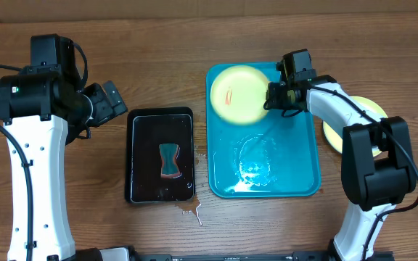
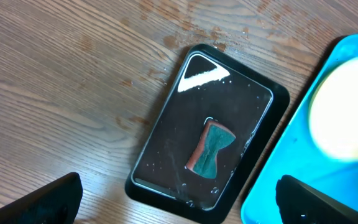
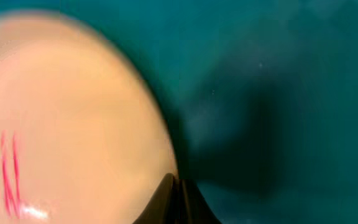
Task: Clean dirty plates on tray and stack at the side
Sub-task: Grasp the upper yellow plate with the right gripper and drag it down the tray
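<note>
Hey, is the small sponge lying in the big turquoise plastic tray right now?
No, the teal and orange sponge lies in the smaller black rectangular tray, which sits left of the turquoise plastic tray.

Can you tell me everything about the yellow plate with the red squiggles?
The yellow plate is round, pale yellow-green and looks like smooth plastic. It sits in the far left corner of the turquoise tray, with thin red streaks left of its middle. The right end effector is shut right at its rim; whether it pinches the rim is unclear.
</note>
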{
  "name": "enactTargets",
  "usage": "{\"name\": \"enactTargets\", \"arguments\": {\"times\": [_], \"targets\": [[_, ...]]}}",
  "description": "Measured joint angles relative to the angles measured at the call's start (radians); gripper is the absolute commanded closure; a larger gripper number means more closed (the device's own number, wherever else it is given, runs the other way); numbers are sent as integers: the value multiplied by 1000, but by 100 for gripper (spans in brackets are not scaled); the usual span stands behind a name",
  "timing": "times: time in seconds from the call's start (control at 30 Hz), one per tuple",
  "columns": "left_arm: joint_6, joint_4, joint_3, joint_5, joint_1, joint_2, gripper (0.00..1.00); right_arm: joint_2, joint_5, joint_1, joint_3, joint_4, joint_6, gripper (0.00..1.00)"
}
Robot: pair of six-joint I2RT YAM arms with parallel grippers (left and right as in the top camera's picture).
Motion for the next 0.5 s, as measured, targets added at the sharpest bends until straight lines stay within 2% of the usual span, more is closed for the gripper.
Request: {"name": "enactTargets", "arguments": {"times": [0.27,0.5], "targets": [[0,0,0,0,0,0,0,-69,17,0,14,-227,86,96],[0,0,0,0,0,0,0,-437,72,0,23,-409,103,96]]}}
